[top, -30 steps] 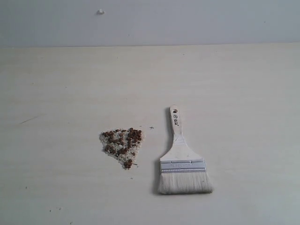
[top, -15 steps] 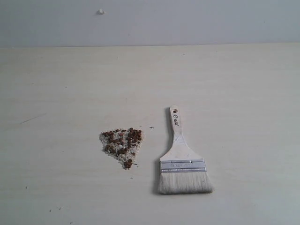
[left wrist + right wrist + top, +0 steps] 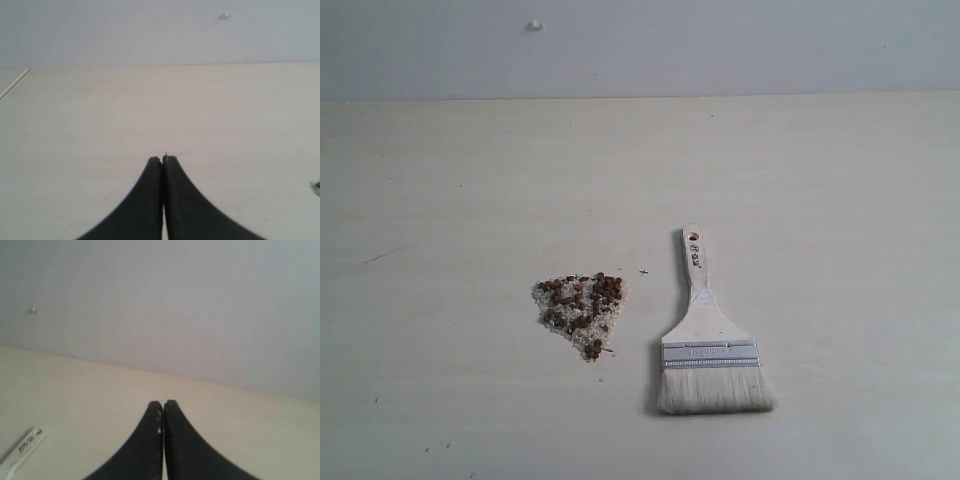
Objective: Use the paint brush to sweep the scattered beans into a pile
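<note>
The beans (image 3: 581, 309) lie in one small triangular heap of reddish-brown beads and whitish grains, left of centre on the table. The paint brush (image 3: 705, 335) lies flat just to their right, bristles toward the near edge, handle hole pointing away. Neither gripper shows in the exterior view. My left gripper (image 3: 163, 159) is shut with nothing in it, over bare table; a speck of the beans (image 3: 316, 186) shows at that frame's edge. My right gripper (image 3: 163, 403) is also shut and holds nothing, with the brush handle tip (image 3: 22, 446) off to its side.
The pale wooden table (image 3: 820, 200) runs back to a grey wall (image 3: 720, 40) bearing a small white mark (image 3: 534, 25). A tiny dark cross mark (image 3: 643, 271) sits between heap and handle. A few stray crumbs (image 3: 438, 446) lie near the front left.
</note>
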Motion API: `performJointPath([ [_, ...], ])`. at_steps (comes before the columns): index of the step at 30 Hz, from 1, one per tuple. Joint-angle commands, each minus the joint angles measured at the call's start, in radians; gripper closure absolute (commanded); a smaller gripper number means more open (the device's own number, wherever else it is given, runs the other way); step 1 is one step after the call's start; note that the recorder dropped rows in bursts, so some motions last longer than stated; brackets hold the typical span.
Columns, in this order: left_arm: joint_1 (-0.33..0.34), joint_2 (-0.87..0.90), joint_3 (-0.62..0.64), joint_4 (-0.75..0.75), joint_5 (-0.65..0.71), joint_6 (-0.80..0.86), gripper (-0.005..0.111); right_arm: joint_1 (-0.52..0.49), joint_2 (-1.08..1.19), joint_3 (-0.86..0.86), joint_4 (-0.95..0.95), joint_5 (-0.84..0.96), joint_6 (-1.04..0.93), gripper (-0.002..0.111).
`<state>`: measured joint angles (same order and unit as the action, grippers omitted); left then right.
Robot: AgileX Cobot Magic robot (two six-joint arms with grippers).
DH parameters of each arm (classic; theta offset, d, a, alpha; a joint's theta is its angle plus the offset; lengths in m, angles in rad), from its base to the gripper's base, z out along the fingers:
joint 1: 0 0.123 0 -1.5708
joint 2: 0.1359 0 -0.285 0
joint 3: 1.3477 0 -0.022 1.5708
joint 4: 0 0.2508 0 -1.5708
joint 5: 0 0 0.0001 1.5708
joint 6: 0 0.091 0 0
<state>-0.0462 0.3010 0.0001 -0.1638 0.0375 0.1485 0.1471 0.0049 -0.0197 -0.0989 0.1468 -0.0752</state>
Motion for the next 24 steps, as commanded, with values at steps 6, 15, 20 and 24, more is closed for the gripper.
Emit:
performJointPath([
  [6,-0.002,-0.002,0.000,-0.004,0.001,0.002,0.107,-0.001,-0.005,0.020,0.023,0.081,0.040,0.108],
  [15,-0.002,-0.002,0.000,-0.004,0.001,0.002,0.107,-0.001,-0.005,0.020,0.023,0.097,0.062,0.108],
  [20,-0.002,-0.002,0.000,-0.004,0.001,0.002,0.107,-0.001,-0.005,0.020,0.023,0.097,0.062,0.108],
  [24,-0.014,0.000,0.000,-0.004,0.001,0.002,0.107,-0.001,-0.005,0.020,0.023,0.097,0.062,0.108],
])
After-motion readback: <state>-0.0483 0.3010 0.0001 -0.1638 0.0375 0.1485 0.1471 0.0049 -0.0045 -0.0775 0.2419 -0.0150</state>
